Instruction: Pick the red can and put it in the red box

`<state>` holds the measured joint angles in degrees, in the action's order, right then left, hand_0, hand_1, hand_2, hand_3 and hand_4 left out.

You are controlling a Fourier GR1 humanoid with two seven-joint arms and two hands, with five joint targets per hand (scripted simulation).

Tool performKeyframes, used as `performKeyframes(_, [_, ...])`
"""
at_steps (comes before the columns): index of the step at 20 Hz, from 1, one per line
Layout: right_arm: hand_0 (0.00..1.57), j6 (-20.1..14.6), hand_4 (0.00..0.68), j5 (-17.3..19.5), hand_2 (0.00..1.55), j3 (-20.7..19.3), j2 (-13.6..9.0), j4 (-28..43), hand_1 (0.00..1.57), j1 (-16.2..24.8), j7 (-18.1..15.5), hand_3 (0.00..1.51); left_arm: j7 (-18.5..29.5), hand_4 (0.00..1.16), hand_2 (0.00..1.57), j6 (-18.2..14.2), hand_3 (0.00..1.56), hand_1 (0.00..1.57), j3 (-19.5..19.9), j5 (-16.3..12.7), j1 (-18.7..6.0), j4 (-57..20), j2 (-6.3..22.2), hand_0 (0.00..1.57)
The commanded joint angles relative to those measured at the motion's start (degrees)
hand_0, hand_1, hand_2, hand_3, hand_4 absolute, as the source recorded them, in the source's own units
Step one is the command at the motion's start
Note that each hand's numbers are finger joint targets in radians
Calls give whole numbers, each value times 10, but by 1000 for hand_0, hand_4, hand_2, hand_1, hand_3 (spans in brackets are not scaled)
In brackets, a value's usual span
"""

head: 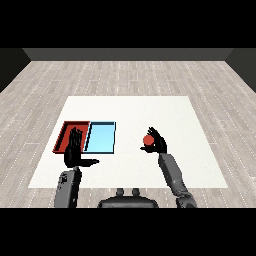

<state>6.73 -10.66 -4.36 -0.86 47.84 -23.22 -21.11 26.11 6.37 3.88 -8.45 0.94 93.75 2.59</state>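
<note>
My right hand point(156, 142) is open beside the red can point(148, 140), to the right of the light blue tray point(101, 137). To do this step well, I think I must carry the can upright over the blue tray to the red tray point(64, 134). My left hand point(76, 150) rests open with straight fingers at the red tray's near edge, so I should keep it aside.

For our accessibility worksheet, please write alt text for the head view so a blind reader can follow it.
The robot's right hand is open beside a red can above the white table. To its left lie a red tray and a light blue tray side by side, with the left hand open over the red tray's near edge.
</note>
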Motion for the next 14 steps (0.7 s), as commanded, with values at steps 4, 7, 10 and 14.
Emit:
performKeyframes(4, [1525,-93,573,56,1476,7,7,-55,1525,-36,-13,1430,-14,0,0,-9,0,0,0,-3,6,30,-3,0])
performKeyframes(7, [1538,-101,575,59,1472,11,3,-36,1538,-41,15,1420,1,0,0,-19,0,0,-18,19,-9,-1,-17,0])
performKeyframes(10, [1528,-85,551,75,1472,26,-5,-38,1528,-12,4,1420,-1,0,0,-3,0,0,-26,10,49,52,-15,0])
performKeyframes(14, [1531,-106,546,79,1468,27,3,-19,1531,-27,40,1413,4,0,0,-5,0,0,7,1,-28,-25,6,0])
